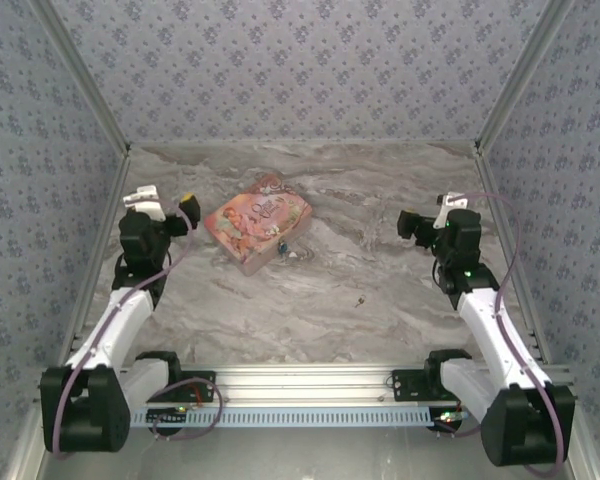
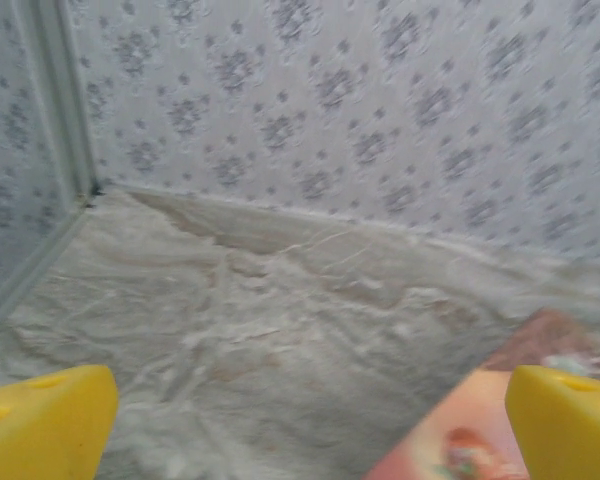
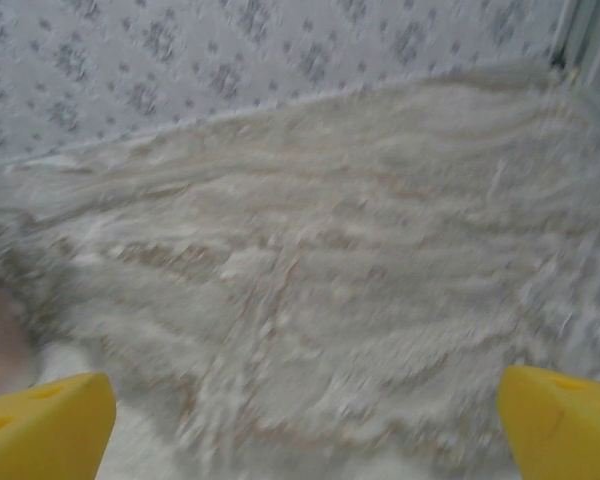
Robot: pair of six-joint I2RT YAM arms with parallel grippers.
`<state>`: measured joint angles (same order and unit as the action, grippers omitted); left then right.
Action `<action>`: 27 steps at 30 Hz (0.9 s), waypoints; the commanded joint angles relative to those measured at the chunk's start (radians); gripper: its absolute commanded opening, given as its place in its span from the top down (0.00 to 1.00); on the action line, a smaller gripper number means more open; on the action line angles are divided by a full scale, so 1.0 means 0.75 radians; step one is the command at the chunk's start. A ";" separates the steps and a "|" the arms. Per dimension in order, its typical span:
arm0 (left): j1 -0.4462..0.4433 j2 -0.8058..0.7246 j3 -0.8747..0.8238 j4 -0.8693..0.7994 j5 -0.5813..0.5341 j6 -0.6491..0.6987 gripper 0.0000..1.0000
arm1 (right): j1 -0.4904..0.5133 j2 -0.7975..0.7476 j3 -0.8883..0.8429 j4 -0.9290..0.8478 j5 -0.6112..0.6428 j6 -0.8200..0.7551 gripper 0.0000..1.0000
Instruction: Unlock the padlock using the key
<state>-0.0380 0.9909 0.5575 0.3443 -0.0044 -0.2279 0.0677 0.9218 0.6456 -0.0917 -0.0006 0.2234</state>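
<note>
Fingers (image 2: 42,420) of left gripper (image 2: 310,425) and right gripper (image 3: 305,425) gape; marbled table (image 1: 310,300), floral walls (image 1: 300,70).

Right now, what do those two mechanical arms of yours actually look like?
They match. The left arm and right arm have white links between chunky black joints, and a thin lilac cable loops alongside each. The left end effector and right end effector have bright yellow fingertips. A small green light glows on the right arm.
</note>
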 commanded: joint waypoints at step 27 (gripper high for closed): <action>-0.663 0.096 0.105 -0.111 0.241 -0.464 0.02 | 0.499 0.811 0.316 -0.876 -0.316 -0.027 0.44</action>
<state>-0.5201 1.0630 0.5938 0.2214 0.2047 -0.5884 0.4328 1.5024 0.8558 -0.7094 -0.2020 0.2359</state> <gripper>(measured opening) 0.980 0.563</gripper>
